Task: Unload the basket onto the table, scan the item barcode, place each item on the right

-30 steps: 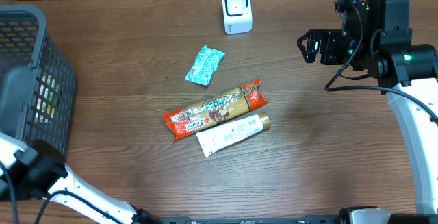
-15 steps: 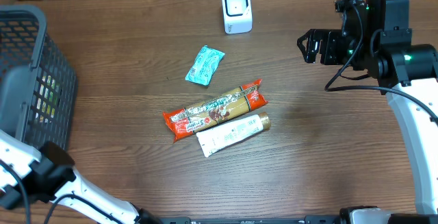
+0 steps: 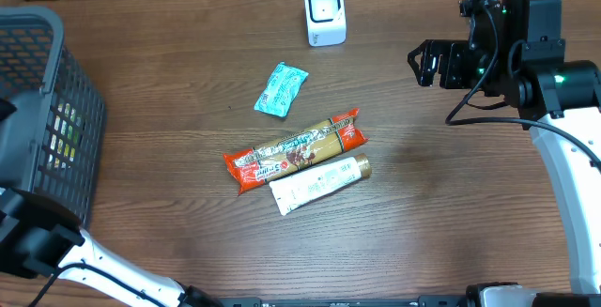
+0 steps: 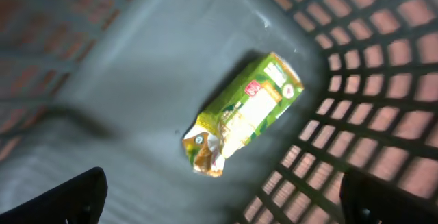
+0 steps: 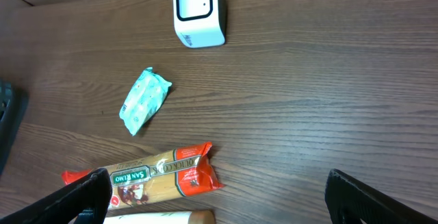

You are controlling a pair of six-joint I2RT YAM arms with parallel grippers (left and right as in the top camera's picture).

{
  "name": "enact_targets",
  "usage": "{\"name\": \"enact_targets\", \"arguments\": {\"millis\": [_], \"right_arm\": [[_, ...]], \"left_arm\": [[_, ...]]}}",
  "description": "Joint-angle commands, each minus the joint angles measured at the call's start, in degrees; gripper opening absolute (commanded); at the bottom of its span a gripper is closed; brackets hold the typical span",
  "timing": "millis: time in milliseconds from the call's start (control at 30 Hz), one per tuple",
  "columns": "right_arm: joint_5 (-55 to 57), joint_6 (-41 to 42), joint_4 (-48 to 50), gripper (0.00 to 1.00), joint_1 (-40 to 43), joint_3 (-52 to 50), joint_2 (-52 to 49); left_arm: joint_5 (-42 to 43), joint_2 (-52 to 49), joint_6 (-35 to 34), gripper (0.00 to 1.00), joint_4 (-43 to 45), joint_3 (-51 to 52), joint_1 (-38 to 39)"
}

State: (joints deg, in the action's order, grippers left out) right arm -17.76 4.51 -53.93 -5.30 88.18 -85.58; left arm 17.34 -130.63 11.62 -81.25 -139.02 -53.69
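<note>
Green packet (image 4: 241,113), white label up, on grey basket (image 4: 130,73) floor.

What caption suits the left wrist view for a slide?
Open left hand poised over a green packet lying on the basket floor, near the mesh wall.

You have the green packet (image 4: 239,114) lying flat on the basket (image 4: 123,94) floor; the white scanner (image 3: 325,12) stands upright, well apart
</note>
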Motion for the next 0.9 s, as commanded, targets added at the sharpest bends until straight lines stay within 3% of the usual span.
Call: {"name": "enact_targets", "arguments": {"millis": [0, 233, 433, 600, 733, 867], "right_arm": [[0.1, 0.0, 0.5, 1.0, -0.2, 1.1, 0.2], [0.2, 0.1, 0.6, 1.0, -0.2, 1.1, 0.2], [0.1, 0.2, 0.5, 1.0, -0.2, 1.1, 0.2], [0.1, 0.2, 0.5, 1.0, -0.2, 1.1, 0.2], [0.1, 0.2, 0.9, 1.0, -0.2, 1.1, 0.2], [0.1, 0.2, 1.4, 1.0, -0.2, 1.1, 0.2]], "left_arm": [[1.9, 0.7, 9.4, 0.96, 3.5, 7.7, 3.2], [-3.8, 0.7, 11.8, 0.93, 15.3, 21.0, 6.1], [-7.5, 0.6, 11.8, 1.0, 22.2, 27.8, 6.1], [-7.5, 0.6, 11.8, 0.9, 26.4, 33.3, 6.3], [-7.5, 0.6, 11.8, 0.62, 27.6, 36.6, 6.3], [-7.5, 0.6, 11.1, 0.04, 27.3, 37.4, 6.3]]}}
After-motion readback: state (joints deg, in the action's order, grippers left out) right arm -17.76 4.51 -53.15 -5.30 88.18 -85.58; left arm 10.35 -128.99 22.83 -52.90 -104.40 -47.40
